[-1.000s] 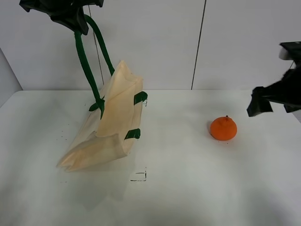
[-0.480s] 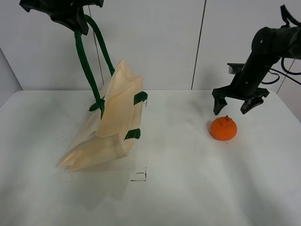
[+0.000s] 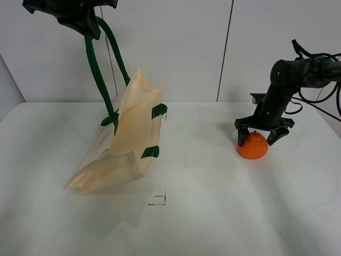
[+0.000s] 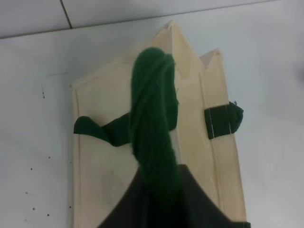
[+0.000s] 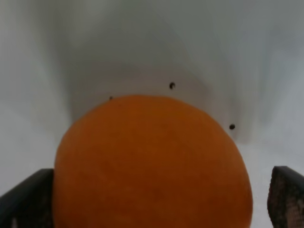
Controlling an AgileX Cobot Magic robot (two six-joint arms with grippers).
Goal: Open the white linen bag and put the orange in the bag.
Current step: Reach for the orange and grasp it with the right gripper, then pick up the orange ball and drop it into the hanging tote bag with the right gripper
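Observation:
The white linen bag (image 3: 125,140) hangs tilted on the table's left, its base resting on the table. My left gripper (image 3: 80,18) is shut on its dark green strap handle (image 3: 98,74) high above it; the strap (image 4: 154,128) and the bag (image 4: 99,166) show in the left wrist view. The orange (image 3: 253,145) sits on the table at the right. My right gripper (image 3: 261,135) is open, lowered over it with one finger on each side. In the right wrist view the orange (image 5: 152,166) fills the space between the fingertips (image 5: 26,199).
The white table (image 3: 213,213) has small black marks (image 3: 158,200) near the middle front. A white wall with a vertical seam (image 3: 225,50) stands behind. Cables (image 3: 319,98) trail from the right arm at the far right.
My right arm has swung in from the right edge and come down over the orange, fingers now on either side of it. The left gripper and bag have not moved.

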